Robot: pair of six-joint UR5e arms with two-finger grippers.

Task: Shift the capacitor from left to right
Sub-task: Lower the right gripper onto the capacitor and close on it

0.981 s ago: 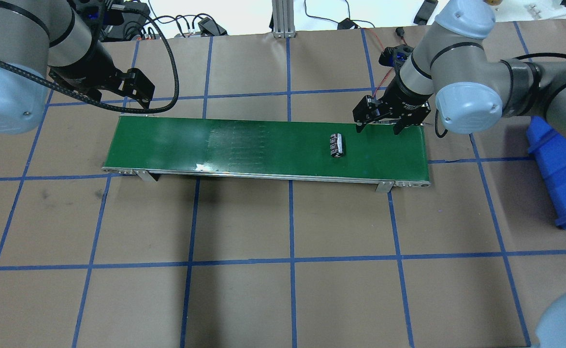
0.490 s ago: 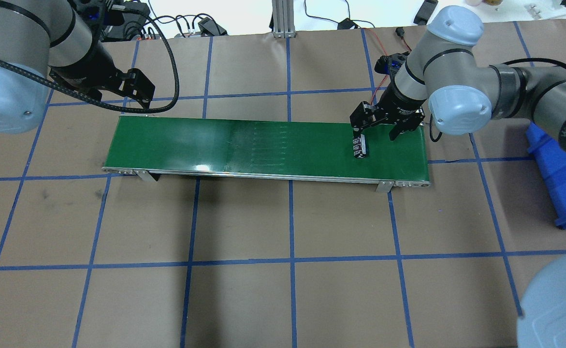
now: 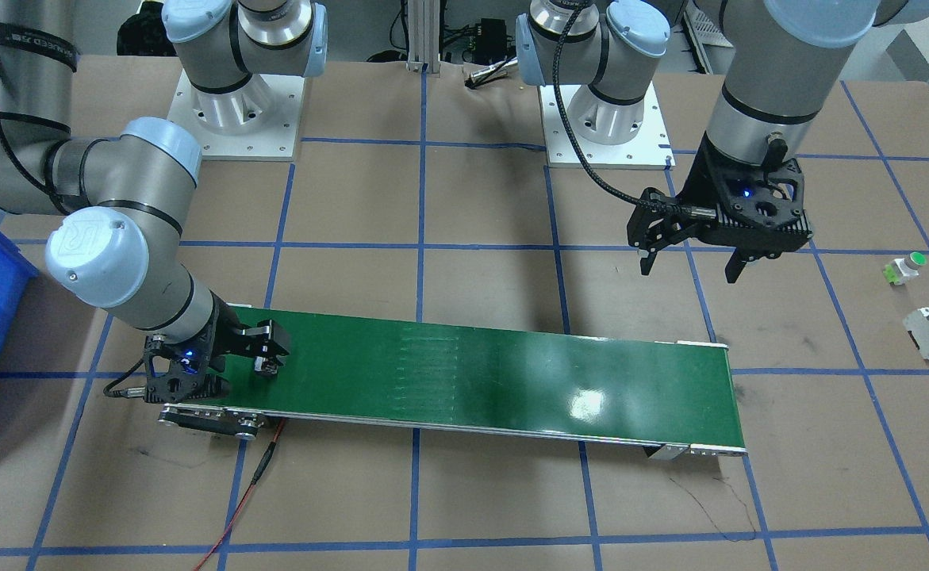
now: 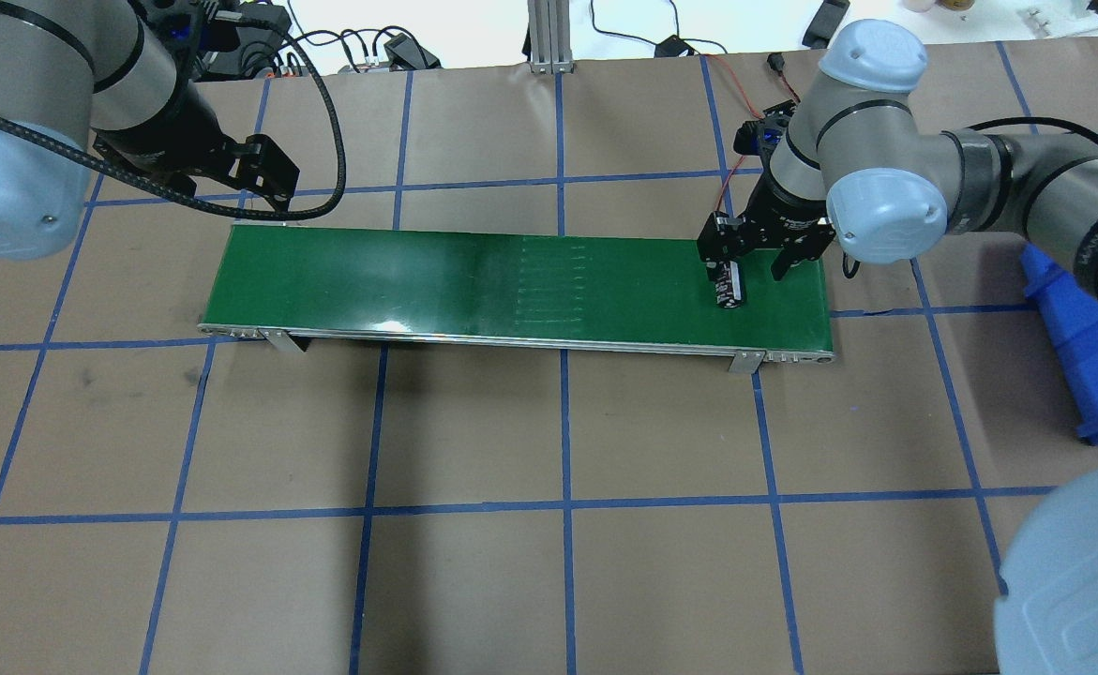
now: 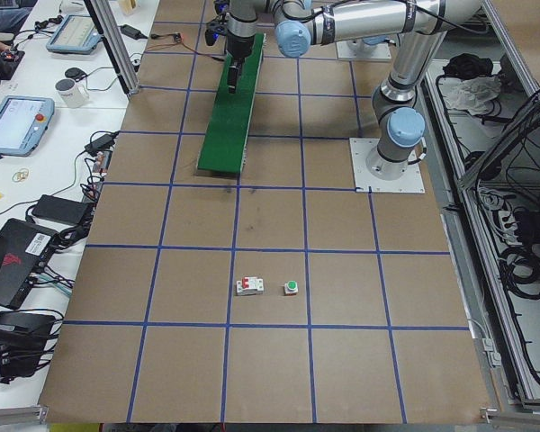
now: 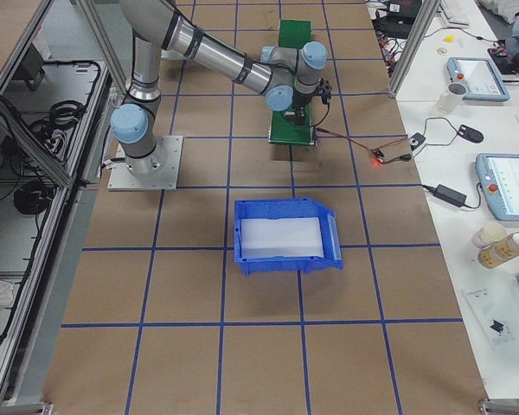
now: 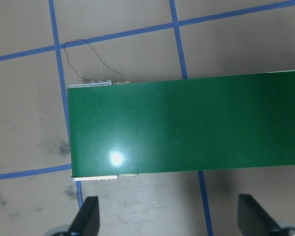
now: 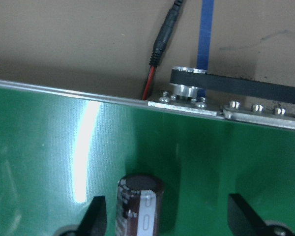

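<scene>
Nearest us in the overhead view is the brown table with its blue tape grid. Off to the right a blue bin sits on it. Moving out, we reach the green conveyor belt, lying crosswise on the table. And there it is: the capacitor lies on its side on the belt, close to the belt's right end, its length running across the belt. The right hand is down low over it, spread wide, gripping nothing. From the right wrist camera we see the capacitor between the two fingers, just beside one finger and well apart from the other. We cannot tell whether it touches that near finger. Farther out, by the belt's far left corner, the left hand hangs above the table, spread wide too and empty.
</scene>
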